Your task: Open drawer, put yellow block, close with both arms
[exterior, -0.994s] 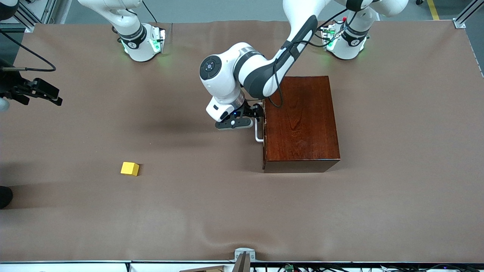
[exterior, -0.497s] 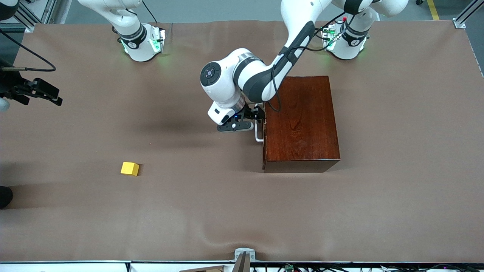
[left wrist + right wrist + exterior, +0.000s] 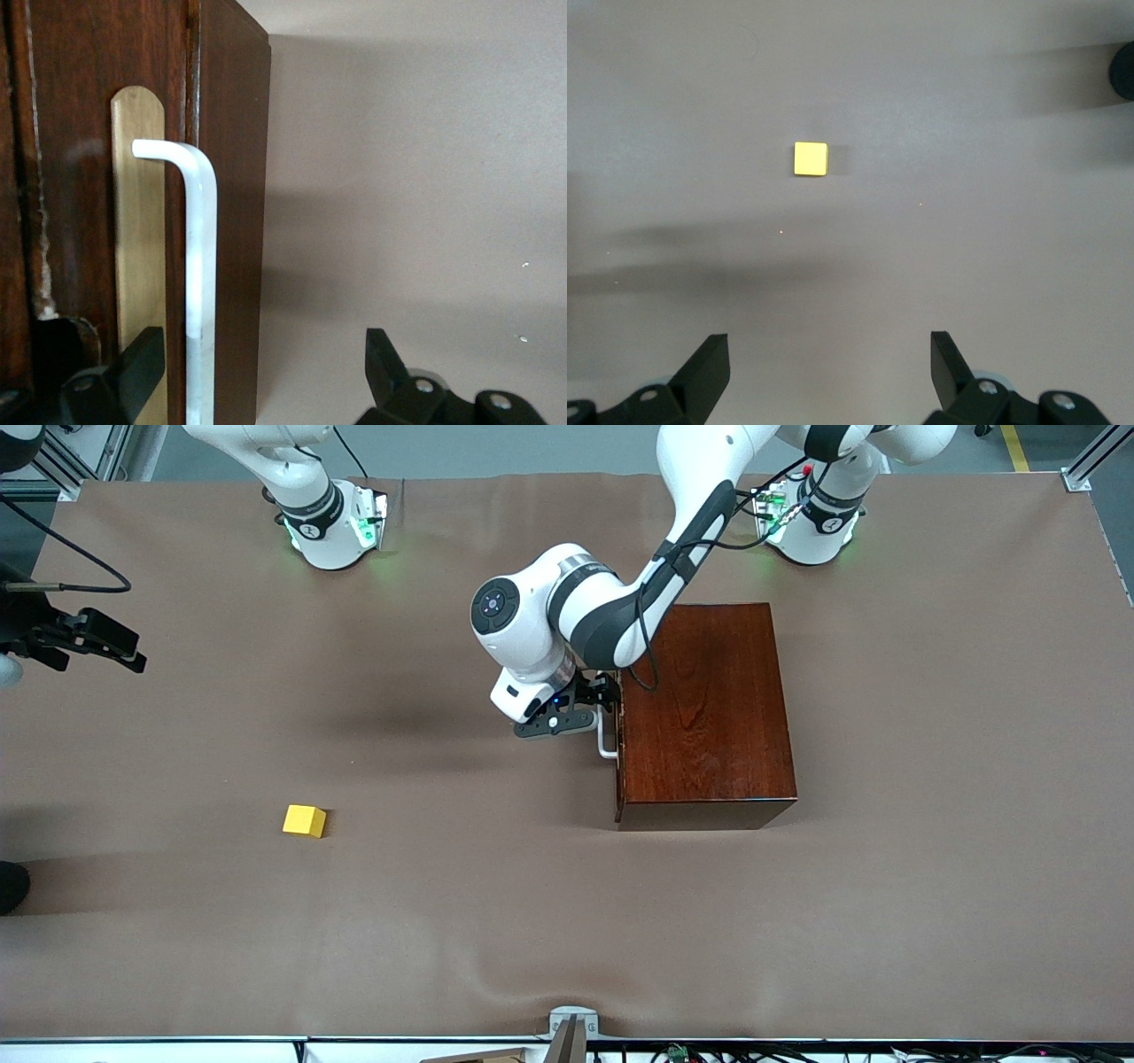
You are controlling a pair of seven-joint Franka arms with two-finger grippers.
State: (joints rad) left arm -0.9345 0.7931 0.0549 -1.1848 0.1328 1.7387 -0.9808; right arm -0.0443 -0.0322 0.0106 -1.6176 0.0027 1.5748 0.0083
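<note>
From the front, the left gripper sits at the white handle of the closed drawer; the yellow block lies well apart, toward the right arm's end. The left wrist view shows fingers spread wide, straddling the handle without clamping it. In the right wrist view, the waiting right gripper hangs wide open and empty over the table with the block below.

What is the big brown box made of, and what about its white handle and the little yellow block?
The box looks like dark wood with a glossy varnish: grain lines show on its top. The handle seems to be smooth white plastic or painted metal; I can't tell which. The yellow block has plain matte faces, maybe painted wood or plastic.
</note>
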